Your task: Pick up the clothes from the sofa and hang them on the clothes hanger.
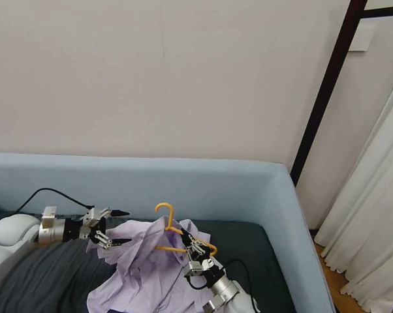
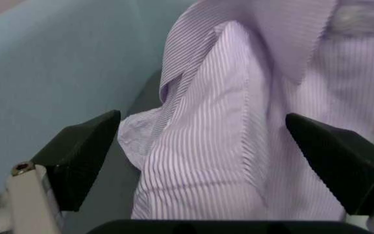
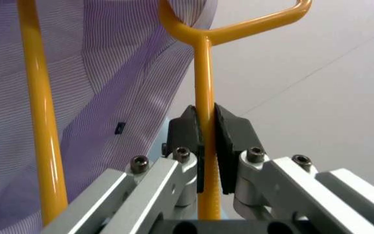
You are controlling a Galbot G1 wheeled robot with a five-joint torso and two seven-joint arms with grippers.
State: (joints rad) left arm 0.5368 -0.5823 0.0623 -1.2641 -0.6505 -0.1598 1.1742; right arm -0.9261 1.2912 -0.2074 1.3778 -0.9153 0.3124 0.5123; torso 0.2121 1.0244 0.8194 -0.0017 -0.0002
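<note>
Now, mid-dressing, your right gripper (image 3: 208, 131) pinches the yellow hanger (image 3: 203, 73) inside the lilac shirt (image 1: 141, 274) heaped on the sofa (image 1: 203, 186), so your left gripper (image 1: 126, 227), jaws wide and empty at the fabric, should next grip cloth.

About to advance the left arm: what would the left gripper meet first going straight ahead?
Most likely the purple striped shirt, right ahead of the open left gripper; the gap is hard to judge.

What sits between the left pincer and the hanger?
The shirt, bunched across the gap from the left pincer to the hanger, in the head view.
</note>
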